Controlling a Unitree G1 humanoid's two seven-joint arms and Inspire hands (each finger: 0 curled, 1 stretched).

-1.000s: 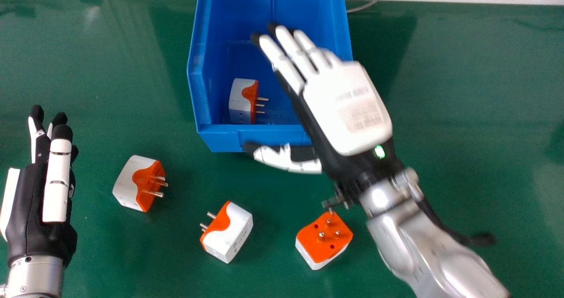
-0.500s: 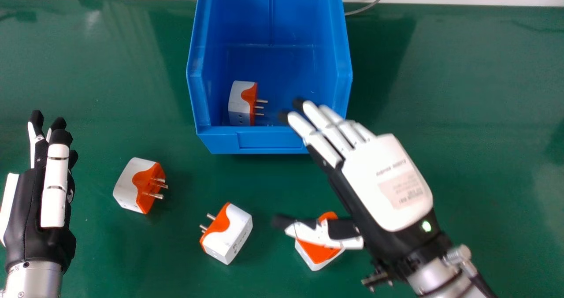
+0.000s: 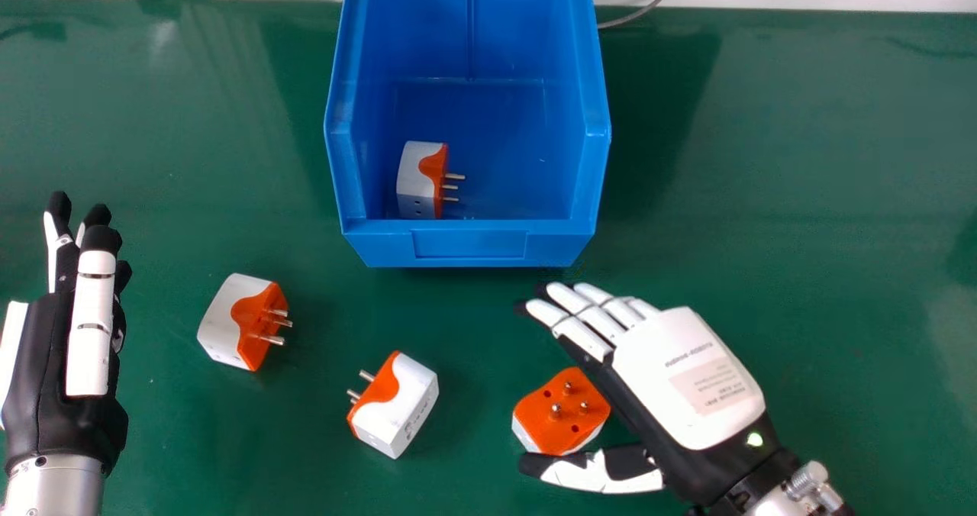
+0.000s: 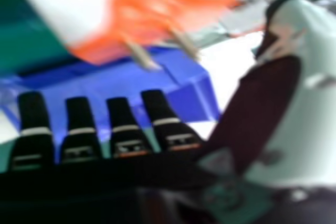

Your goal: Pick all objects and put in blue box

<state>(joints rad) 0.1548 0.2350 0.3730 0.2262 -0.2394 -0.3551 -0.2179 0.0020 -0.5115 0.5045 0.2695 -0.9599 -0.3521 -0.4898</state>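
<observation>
At the near right, the right hand (image 3: 687,378) has drawn back from over the box and now lies beside the right adapter (image 3: 561,417), its fingers straight and spread apart from the thumb, clamped on nothing. The thumb has come round to the adapter's near side, the fingertips to its far side; whether either touches, I cannot tell. That adapter sits pins up, unmoved, and seems the next to be picked; the hand probably has to shift left a little before closing, or the grip may catch only an edge.

Left of it, the middle adapter (image 3: 401,405) lies where it did, as does the left adapter (image 3: 225,321), a little farther off. The left hand (image 3: 95,317), at the far left, is idle with fingers extended. Beyond, the blue box (image 3: 469,249) holds one adapter (image 3: 418,180), so three remain.
</observation>
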